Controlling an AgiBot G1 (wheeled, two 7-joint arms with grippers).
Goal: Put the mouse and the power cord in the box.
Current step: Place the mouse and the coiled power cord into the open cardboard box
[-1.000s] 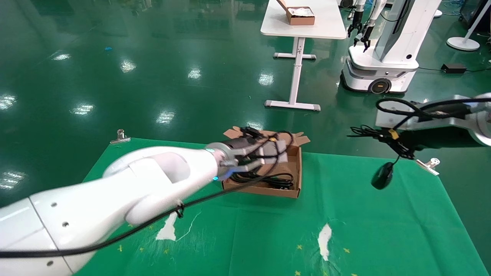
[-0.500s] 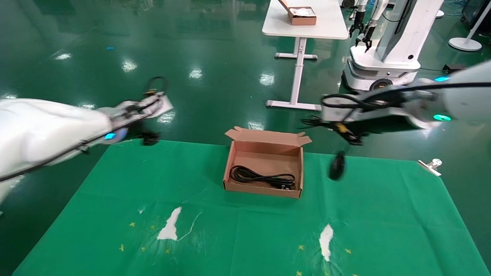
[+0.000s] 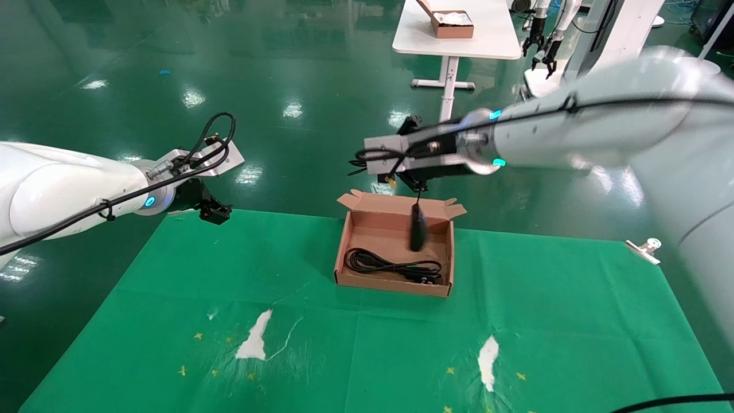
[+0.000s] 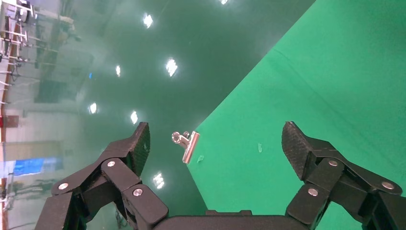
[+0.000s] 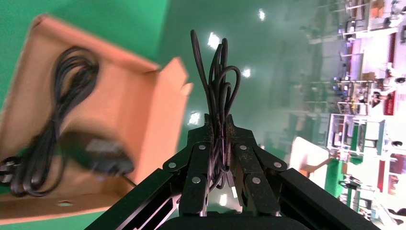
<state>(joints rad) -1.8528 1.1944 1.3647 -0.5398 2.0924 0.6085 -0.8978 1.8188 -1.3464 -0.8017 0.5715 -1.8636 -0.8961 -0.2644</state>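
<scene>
My right pincer (image 3: 414,184), clamped on the cable bundle, dangles the mouse (image 3: 417,228) over the box (image 3: 394,284), seemingly beside the coiled power cord (image 3: 393,267), so I should lower before letting go.

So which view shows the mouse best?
The head view: the mouse hangs by its cable from the right gripper, over the box. The right wrist view gives only a blurred dark shape over the box. The left wrist view misses it.

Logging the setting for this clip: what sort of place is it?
Probably a robotics lab or test hall: glossy green floor, another wheeled robot beside a white table, and a clipped green cloth as work surface.
</scene>
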